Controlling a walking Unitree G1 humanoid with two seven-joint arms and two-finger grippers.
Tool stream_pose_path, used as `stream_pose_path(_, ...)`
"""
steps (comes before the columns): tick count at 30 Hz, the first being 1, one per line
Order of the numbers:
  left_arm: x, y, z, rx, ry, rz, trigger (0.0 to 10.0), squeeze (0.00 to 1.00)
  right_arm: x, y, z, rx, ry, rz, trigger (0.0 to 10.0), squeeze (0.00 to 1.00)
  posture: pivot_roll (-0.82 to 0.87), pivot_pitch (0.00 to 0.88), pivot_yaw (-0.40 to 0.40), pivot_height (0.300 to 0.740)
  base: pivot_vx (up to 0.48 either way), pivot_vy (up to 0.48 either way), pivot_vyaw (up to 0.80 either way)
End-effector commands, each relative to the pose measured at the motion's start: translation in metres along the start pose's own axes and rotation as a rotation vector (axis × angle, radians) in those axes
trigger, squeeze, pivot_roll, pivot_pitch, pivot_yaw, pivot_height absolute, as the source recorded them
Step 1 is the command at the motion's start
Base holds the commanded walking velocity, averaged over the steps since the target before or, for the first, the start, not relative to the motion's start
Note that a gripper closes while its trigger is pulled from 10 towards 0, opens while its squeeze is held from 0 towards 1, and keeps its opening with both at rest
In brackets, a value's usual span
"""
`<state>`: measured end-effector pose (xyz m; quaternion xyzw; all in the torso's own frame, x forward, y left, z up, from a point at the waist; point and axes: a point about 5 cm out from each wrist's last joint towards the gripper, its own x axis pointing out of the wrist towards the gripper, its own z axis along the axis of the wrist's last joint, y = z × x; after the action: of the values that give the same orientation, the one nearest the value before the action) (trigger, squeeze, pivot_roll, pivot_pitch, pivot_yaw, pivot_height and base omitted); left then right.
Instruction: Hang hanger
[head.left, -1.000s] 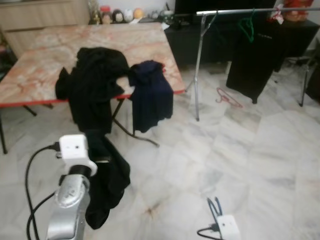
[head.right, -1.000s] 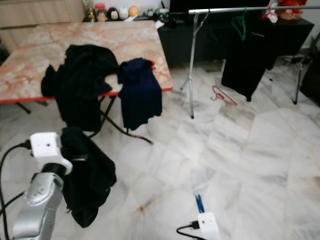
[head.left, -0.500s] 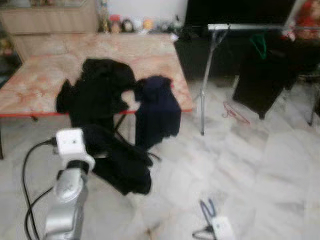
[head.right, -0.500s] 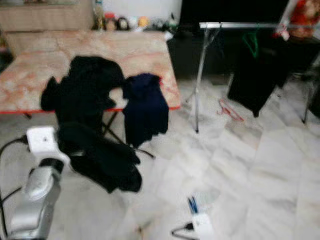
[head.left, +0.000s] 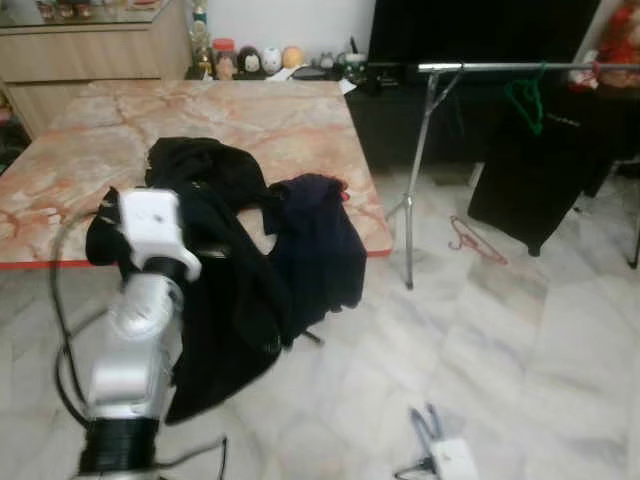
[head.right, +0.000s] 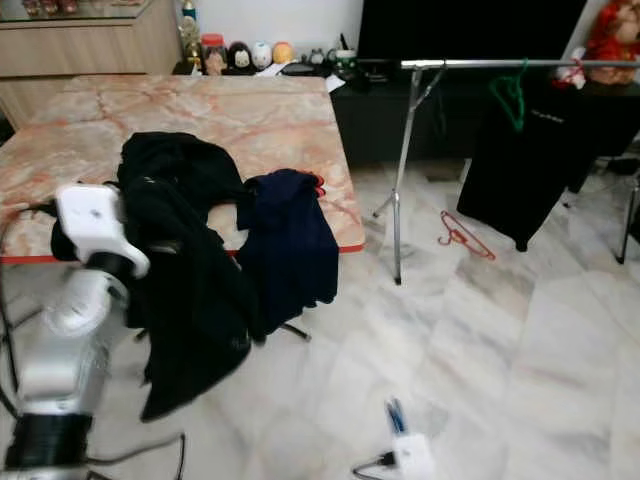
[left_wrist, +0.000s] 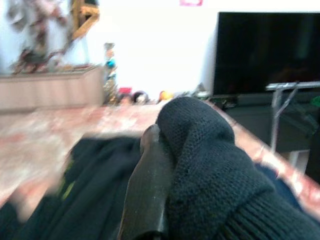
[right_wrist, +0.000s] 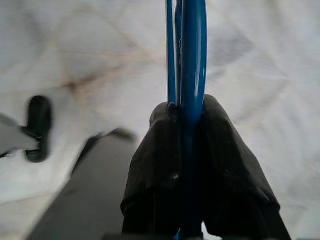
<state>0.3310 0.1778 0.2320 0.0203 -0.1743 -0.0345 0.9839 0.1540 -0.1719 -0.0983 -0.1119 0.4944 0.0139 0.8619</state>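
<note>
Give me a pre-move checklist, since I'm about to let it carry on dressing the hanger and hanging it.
1. Left gripper holds the black garment: ok.
2. Right gripper shut on the blue hanger: ok.
3. Garment on hanger: not ok, they are apart.
4. Free space on the clothes rail beside the green hanger: ok.
5. Floor path: not ok, a red hanger lies near the rail.

No text, label, brand, number or sign can be read in any of the views. A small pink patch on the far white wall in the left wrist view is too blurred to tell whether it bears writing.
</note>
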Motion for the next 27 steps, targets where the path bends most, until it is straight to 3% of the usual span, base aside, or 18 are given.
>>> stream_pose_path(1, 0.019, -0.01, 0.033, -0.006, -0.116, -0.06, 10.0, 0.0, -0.001, -0.011, -0.009, 0.004, 0.03, -0.03, 10.0, 0.0, 0.05, 0.0, -0.006, 0.74, 0.356, 0.0, 0.0)
stream_pose_path(2, 0.04, -0.013, 0.056, 0.029, -0.169, -0.093, 10.0, 0.0, -0.001, -0.011, -0.009, -0.005, 0.031, -0.029, 10.0, 0.0, 0.06, 0.0, -0.006, 0.74, 0.364, 0.0, 0.0)
stream_pose_path(3, 0.04, -0.013, 0.056, 0.029, -0.169, -0.093, 10.0, 0.0, -0.001, -0.011, -0.009, -0.005, 0.031, -0.029, 10.0, 0.0, 0.06, 0.0, -0.006, 0.74, 0.364, 0.0, 0.0)
stream_pose_path(4, 0.055, -0.016, 0.071, 0.022, -0.2, -0.115, 10.0, 0.0, -0.001, -0.011, -0.009, -0.004, 0.033, -0.028, 10.0, 0.0, 0.06, 0.0, -0.004, 0.74, 0.368, 0.0, 0.0)
stream_pose_path(7, 0.079, -0.032, 0.097, 0.04, -0.261, -0.164, 10.0, 0.0, -0.001, -0.011, -0.008, 0.0, 0.036, -0.028, 10.0, 0.0, 0.07, 0.0, 0.001, 0.74, 0.366, 0.0, 0.0)
stream_pose_path(11, 0.101, -0.049, 0.123, 0.035, -0.309, -0.202, 10.0, 0.0, 0.0, -0.011, -0.006, 0.007, 0.034, -0.027, 10.0, 0.0, 0.06, 0.0, 0.004, 0.74, 0.368, 0.0, 0.0)
stream_pose_path(14, 0.11, -0.057, 0.131, 0.05, -0.305, -0.219, 10.0, 0.0, 0.0, -0.012, -0.005, 0.014, 0.033, -0.03, 10.0, 0.0, 0.06, 0.0, 0.004, 0.74, 0.368, 0.0, 0.0)
stream_pose_path(17, 0.118, -0.062, 0.126, 0.071, -0.269, -0.228, 10.0, 0.0, 0.0, -0.012, -0.005, 0.012, 0.036, -0.031, 10.0, 0.0, 0.06, 0.0, 0.005, 0.74, 0.365, 0.0, 0.0)
stream_pose_path(24, 0.121, -0.059, 0.104, 0.068, -0.186, -0.206, 10.0, 0.0, 0.0, -0.013, -0.006, 0.014, 0.04, -0.031, 10.0, 0.0, 0.06, 0.0, 0.002, 0.74, 0.368, 0.0, 0.0)
stream_pose_path(26, 0.12, -0.058, 0.082, 0.084, -0.1, -0.224, 10.0, 0.0, 0.0, -0.014, -0.008, 0.01, 0.043, -0.028, 10.0, 0.0, 0.07, 0.0, 0.0, 0.74, 0.172, 0.0, 0.0)
stream_pose_path(27, 0.114, -0.057, 0.058, 0.077, -0.025, -0.243, 10.0, 0.0, -0.001, -0.014, -0.009, 0.01, 0.046, -0.027, 10.0, 0.0, 0.06, 0.0, 0.007, 0.74, 0.0, 0.0, 0.0)
